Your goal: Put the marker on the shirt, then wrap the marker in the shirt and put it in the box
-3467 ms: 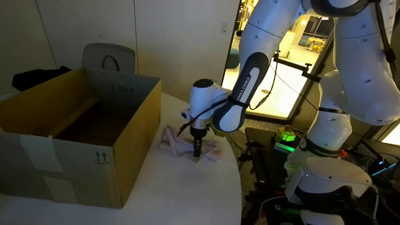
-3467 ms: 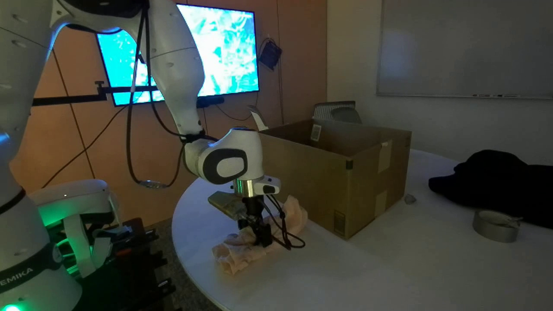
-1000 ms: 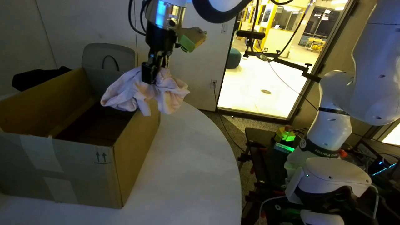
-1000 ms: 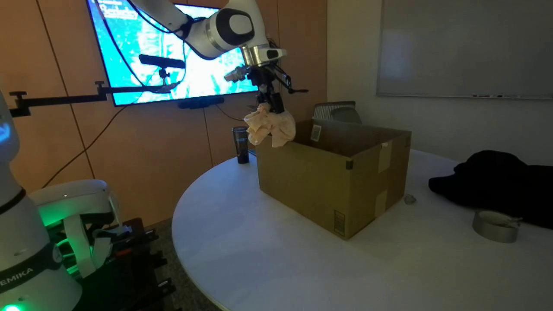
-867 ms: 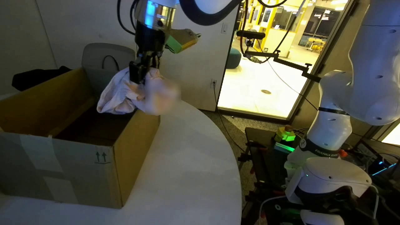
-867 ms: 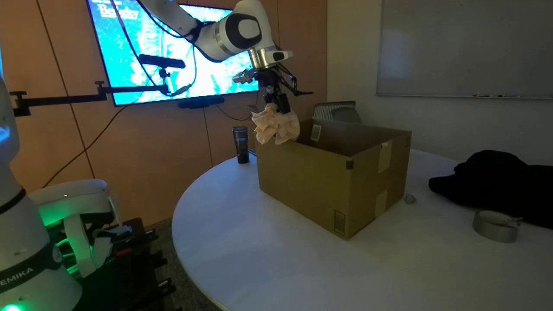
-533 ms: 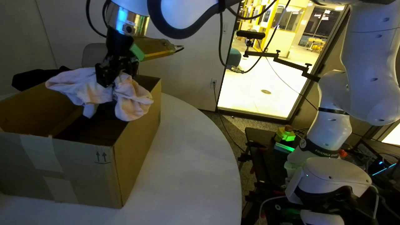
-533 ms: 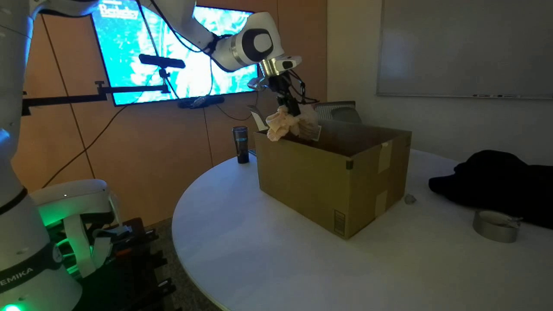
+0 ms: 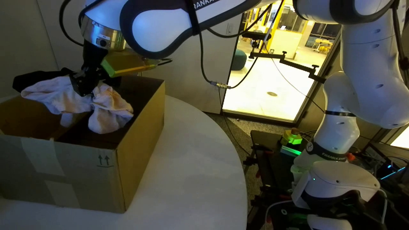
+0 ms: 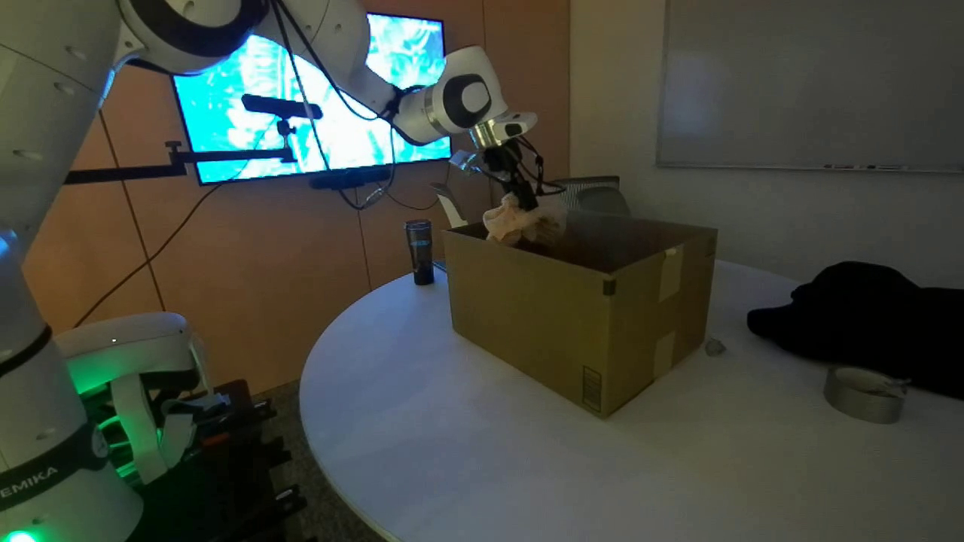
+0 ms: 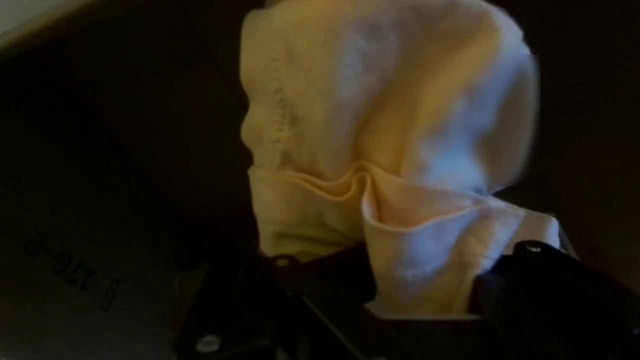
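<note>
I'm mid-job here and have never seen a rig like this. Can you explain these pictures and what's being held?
The machine is one jointed Franka arm ending in a two-fingered gripper. Two pictures look in from outside the robot; the dark close-up is taken from its wrist, looking past the gripper at a pale shirt.

The gripper is clamped on that bunched shirt, over the open cardboard box; the shirt's lower folds seem to dip inside. No marker shows, so I can't tell whether one is wrapped in it.

The box stands on a white table. An exterior view shows a tape roll and what looks like black cloth on it, with a tumbler near its edge.
</note>
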`<action>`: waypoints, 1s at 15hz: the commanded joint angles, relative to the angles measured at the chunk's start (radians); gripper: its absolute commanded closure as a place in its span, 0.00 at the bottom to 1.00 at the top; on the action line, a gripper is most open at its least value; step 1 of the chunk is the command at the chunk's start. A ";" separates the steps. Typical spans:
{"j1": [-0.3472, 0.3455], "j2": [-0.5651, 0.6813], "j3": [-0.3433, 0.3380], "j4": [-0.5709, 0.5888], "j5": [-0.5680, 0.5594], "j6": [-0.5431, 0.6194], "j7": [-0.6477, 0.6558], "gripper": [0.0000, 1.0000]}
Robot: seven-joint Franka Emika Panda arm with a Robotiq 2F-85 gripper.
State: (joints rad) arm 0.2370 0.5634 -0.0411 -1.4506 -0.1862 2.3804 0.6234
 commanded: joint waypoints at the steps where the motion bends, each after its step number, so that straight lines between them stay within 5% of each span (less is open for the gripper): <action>1: 0.013 0.049 -0.025 0.087 -0.004 -0.037 -0.003 0.60; 9: -0.029 -0.052 -0.003 0.004 0.037 -0.134 -0.161 0.01; 15: -0.042 -0.342 0.032 -0.249 0.045 -0.275 -0.232 0.00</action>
State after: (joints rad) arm 0.2093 0.4049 -0.0406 -1.5309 -0.1674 2.1647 0.4434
